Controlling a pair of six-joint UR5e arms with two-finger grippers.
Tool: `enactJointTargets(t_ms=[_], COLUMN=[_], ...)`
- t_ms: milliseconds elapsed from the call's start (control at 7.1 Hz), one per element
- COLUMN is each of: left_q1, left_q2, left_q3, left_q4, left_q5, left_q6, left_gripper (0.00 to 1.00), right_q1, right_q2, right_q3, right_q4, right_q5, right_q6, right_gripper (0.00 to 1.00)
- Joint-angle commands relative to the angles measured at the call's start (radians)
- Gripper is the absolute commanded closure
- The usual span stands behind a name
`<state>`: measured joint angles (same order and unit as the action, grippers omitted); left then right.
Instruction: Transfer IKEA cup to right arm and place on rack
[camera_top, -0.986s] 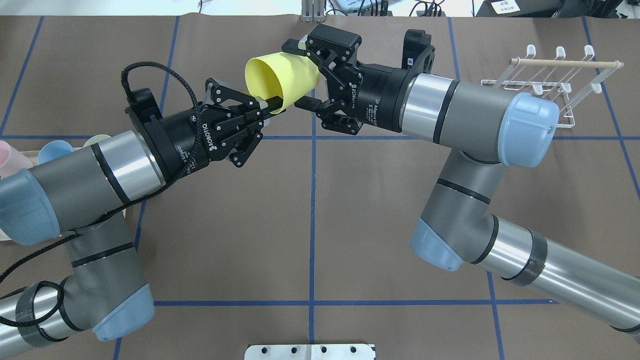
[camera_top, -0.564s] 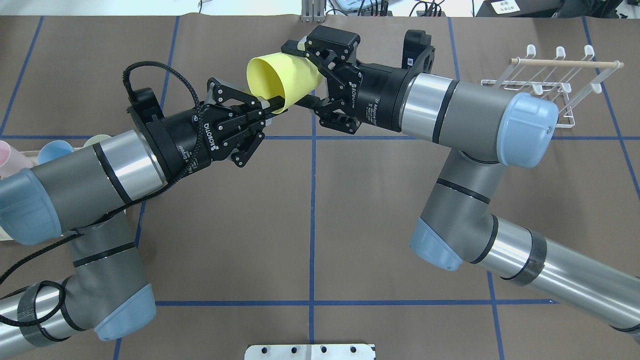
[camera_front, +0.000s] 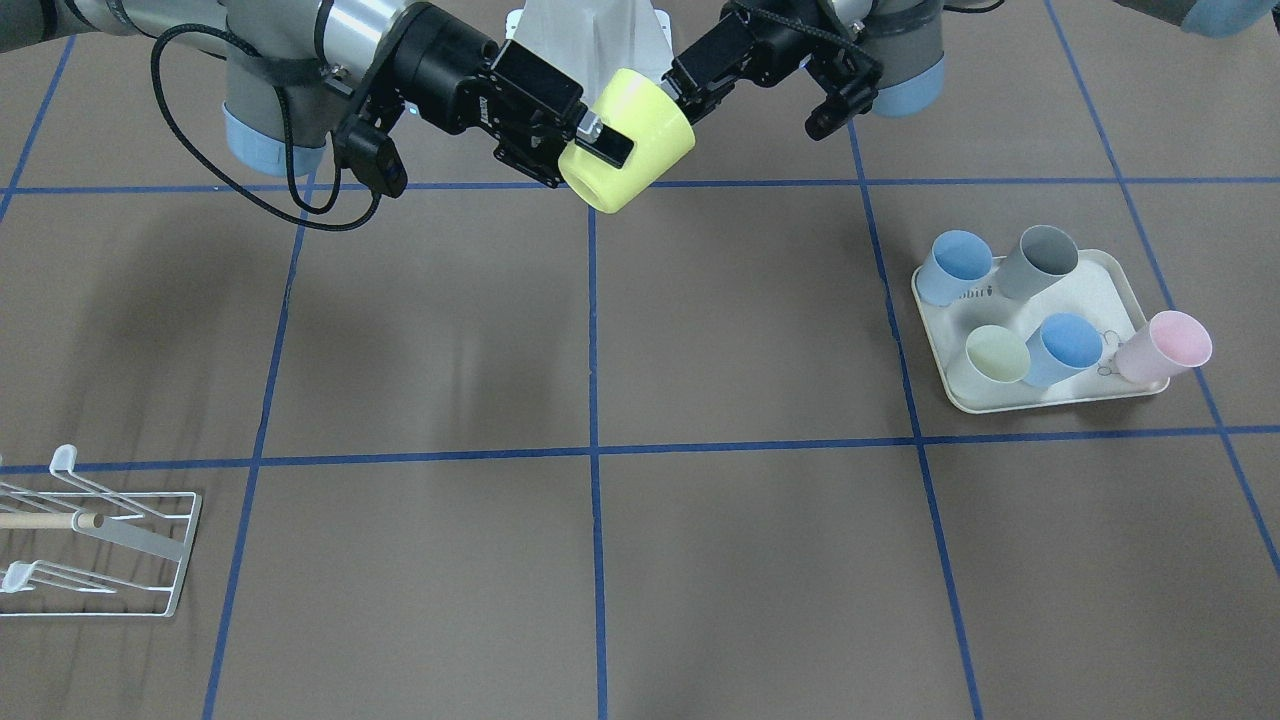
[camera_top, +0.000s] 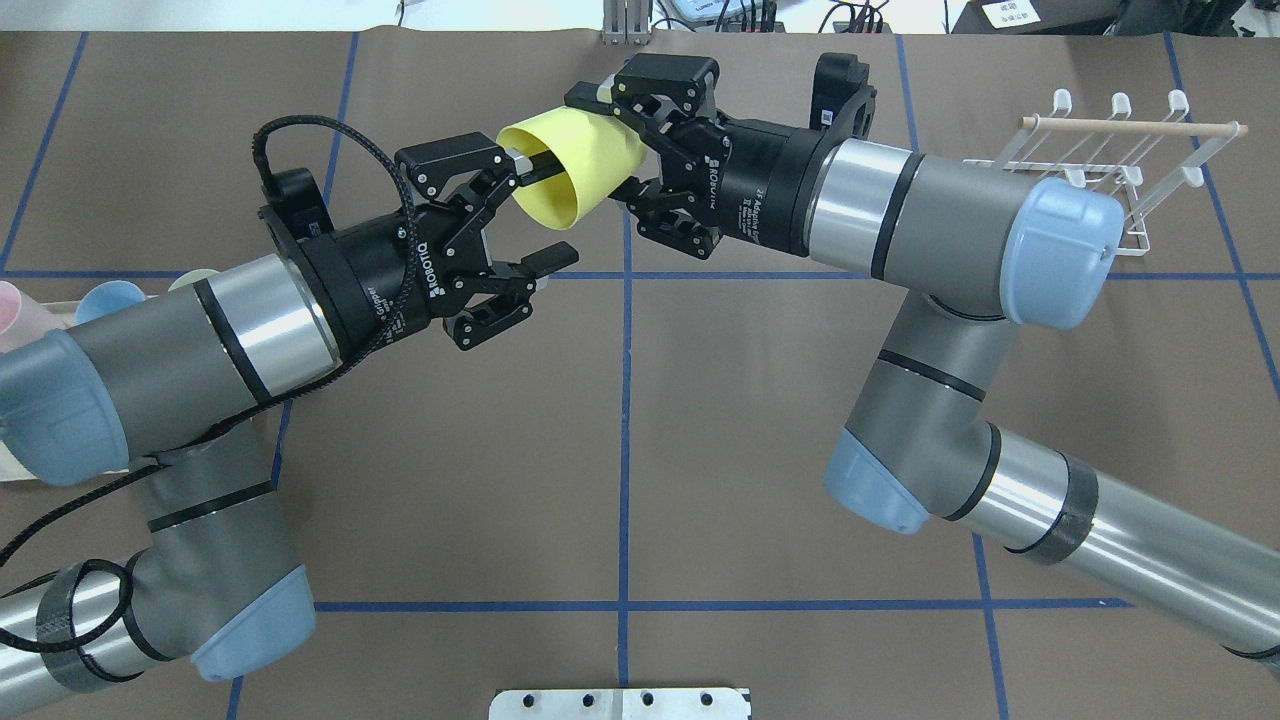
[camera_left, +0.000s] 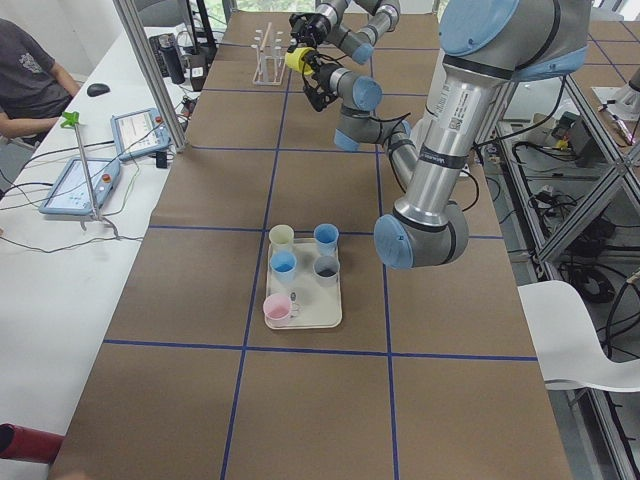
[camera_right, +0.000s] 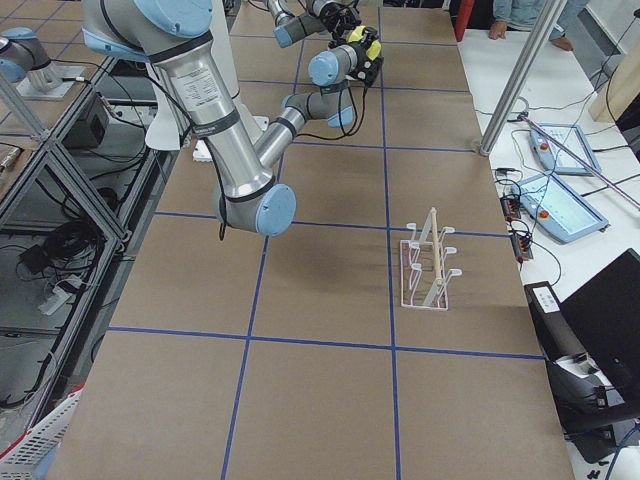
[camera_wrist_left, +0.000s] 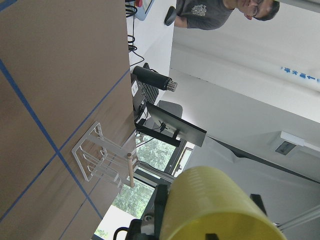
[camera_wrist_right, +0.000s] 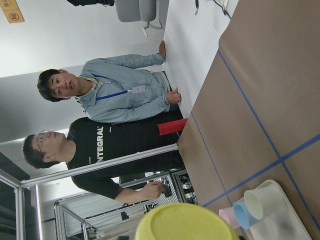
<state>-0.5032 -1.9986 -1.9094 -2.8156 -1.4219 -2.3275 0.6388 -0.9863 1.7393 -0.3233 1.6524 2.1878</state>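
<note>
The yellow IKEA cup (camera_top: 572, 168) hangs on its side above the table's far middle, mouth toward my left arm. My right gripper (camera_top: 606, 146) is shut on the cup's base end; one finger (camera_front: 607, 146) lies across its wall. My left gripper (camera_top: 548, 208) stands open, its upper finger at the cup's rim and its lower finger clear below. Its wrist view shows the cup (camera_wrist_left: 220, 206) close ahead, and the right wrist view shows the cup (camera_wrist_right: 186, 223) at the bottom edge. The white wire rack (camera_top: 1100, 165) with its wooden rod sits at the table's far right, partly behind my right elbow.
A cream tray (camera_front: 1050, 404) on my left side holds several pastel cups. The rack (camera_front: 110, 535) stands alone on its side of the table. People stand past the far edge of the table in both wrist views. Blue tape lines cross the brown table cover.
My right gripper's fingers have closed onto the cup. My left gripper, which pinched the rim, has opened and let go; the cup has shifted slightly up and right.
</note>
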Motion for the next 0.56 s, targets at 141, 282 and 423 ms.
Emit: enactJointTargets(t_ms=[141,282,423], left_q1=[-0.005,-0.008,-0.032], left_q2=[0.008,0.006,0.014], left_q3=[-0.007,-0.007,-0.007], left_q4=[-0.007,0.001,0.014], left_q5=[-0.003,-0.002,0.001], left_q6=[0.004,0.005,0.076], left_gripper=[0.0,0.0,0.0], right_q1=[0.108,0.139,0.175], right_q2=[-0.035,-0.05,-0.067], right_q3=[-0.007,-0.007,-0.009], right_q4=[-0.002,-0.006,-0.013], right_q5=[0.001,0.001,0.001], right_q6=[-0.013,-0.064,-0.113], right_gripper=[1.0,1.0,1.0])
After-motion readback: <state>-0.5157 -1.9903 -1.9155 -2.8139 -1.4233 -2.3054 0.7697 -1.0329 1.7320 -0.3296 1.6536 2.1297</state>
